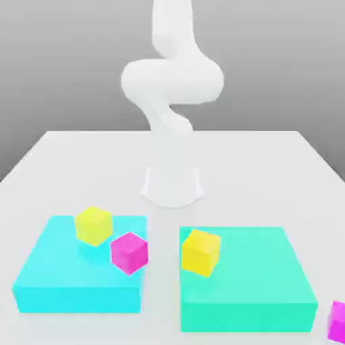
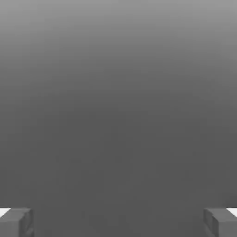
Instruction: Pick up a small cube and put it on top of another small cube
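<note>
Nothing grabbed yet, so I'm at the very start: the hand [image 2: 118, 222] is spread wide, holding nothing and pointed at plain grey backdrop rather than the counter.

The magenta cube [image 1: 129, 253] I'm after sits at the right edge of the cyan slab [image 1: 60, 290], on the exterior view's left. The golden-yellow cube [image 1: 200, 252] it goes onto is just across the gap, on the left far corner of the teal slab [image 1: 269, 296]. A paler yellow cube [image 1: 92, 224] sits behind the magenta one, and there's a second magenta cube [image 1: 338, 321] near the right edge.

Next move, I reckon: swing the arm [image 1: 172, 87] down over the magenta cube and line up.

White counter [image 1: 269, 168], grey backdrop.
</note>
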### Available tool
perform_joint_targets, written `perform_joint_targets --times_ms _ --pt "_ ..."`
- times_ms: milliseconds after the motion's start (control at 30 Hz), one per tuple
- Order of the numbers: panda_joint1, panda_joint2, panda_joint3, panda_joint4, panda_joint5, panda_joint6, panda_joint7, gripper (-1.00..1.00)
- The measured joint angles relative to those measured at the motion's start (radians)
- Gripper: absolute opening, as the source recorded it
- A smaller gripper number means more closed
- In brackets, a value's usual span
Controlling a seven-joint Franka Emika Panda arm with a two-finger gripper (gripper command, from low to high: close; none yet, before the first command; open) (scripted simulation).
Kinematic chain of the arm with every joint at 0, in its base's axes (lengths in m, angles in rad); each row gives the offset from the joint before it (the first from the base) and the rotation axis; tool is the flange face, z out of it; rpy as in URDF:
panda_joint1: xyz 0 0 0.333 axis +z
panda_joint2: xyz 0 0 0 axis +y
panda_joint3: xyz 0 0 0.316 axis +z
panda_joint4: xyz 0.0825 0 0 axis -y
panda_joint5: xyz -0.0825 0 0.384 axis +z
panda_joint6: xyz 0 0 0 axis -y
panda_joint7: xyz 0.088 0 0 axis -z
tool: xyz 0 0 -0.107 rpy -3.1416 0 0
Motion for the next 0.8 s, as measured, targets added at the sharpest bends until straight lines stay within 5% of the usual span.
perform_joint_targets --times_ms 800 --pt "0.25 0.878 0.16 0.076 -0.106 0.22 -0.359 0.0"
